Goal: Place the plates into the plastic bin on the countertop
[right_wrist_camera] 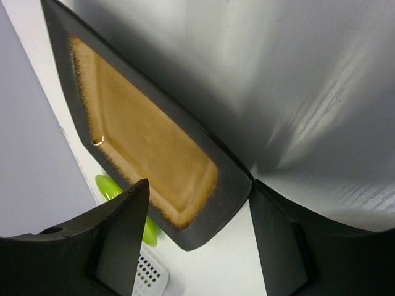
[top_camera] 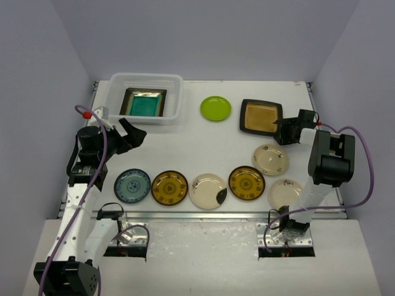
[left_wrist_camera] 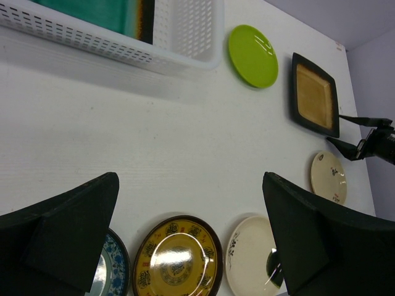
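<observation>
The right gripper (right_wrist_camera: 197,184) is standing wide apart, its dark fingers (right_wrist_camera: 117,240) straddling one corner of the amber square plate (right_wrist_camera: 142,142) without clamping it. Whether either finger is touching the plate's dark rim cannot be told. From above, this gripper is sitting at the right edge of that plate, which is lying flat on the countertop (top_camera: 203,145) at the far right. The left gripper (left_wrist_camera: 190,179) is also spread wide and is holding nothing, hanging over bare countertop just in front of the plastic bin (top_camera: 176,98). The bin is resting at the far left of the table, and the teal square plate (top_camera: 144,103) is lying inside it. The lime-green plate (top_camera: 215,108) is sitting between the bin and the amber plate, apart from both. Along the near edge, just behind the metal rail (top_camera: 203,215), a row is lying flat: the blue patterned plate (top_camera: 132,185), a yellow-brown plate (top_camera: 170,187), a cream plate with a dark mark (top_camera: 208,190) and a second yellow-brown plate (top_camera: 247,182). Two more cream plates (top_camera: 270,159) are lying to the right, the nearer one partly hidden by the right arm (top_camera: 330,160).
</observation>
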`<action>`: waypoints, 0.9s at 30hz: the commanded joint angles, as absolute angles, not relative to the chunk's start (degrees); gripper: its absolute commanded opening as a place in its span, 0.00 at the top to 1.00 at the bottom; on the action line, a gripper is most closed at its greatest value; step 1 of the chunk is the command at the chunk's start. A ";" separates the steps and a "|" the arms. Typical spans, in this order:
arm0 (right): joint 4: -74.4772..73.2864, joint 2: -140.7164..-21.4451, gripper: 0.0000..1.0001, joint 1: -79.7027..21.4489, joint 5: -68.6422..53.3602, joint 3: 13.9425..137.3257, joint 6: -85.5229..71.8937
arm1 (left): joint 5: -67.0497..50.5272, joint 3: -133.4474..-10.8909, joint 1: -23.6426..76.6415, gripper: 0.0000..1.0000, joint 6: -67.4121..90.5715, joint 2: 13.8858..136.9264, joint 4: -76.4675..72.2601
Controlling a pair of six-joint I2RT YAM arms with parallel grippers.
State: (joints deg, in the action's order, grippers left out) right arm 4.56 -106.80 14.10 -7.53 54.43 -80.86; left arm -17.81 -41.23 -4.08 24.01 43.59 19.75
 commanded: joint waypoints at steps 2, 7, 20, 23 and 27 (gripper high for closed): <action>9.05 -109.66 0.43 14.24 -7.73 55.72 -82.79 | -17.84 -41.22 -3.52 0.00 23.03 42.93 18.37; 5.97 -111.87 0.45 14.54 -4.63 63.84 -78.09 | -17.84 -41.22 -3.56 0.00 22.85 43.42 18.41; 0.78 -119.08 0.34 14.06 -12.31 71.09 -76.61 | -18.73 -41.00 -3.43 0.00 22.76 43.33 18.14; 1.58 -119.53 0.36 13.94 -13.38 70.45 -76.92 | -18.62 -40.87 -3.26 0.00 22.76 43.14 18.19; 2.01 -119.53 0.37 12.57 -13.79 68.65 -78.03 | -18.46 -40.95 -3.34 0.00 22.76 42.88 18.19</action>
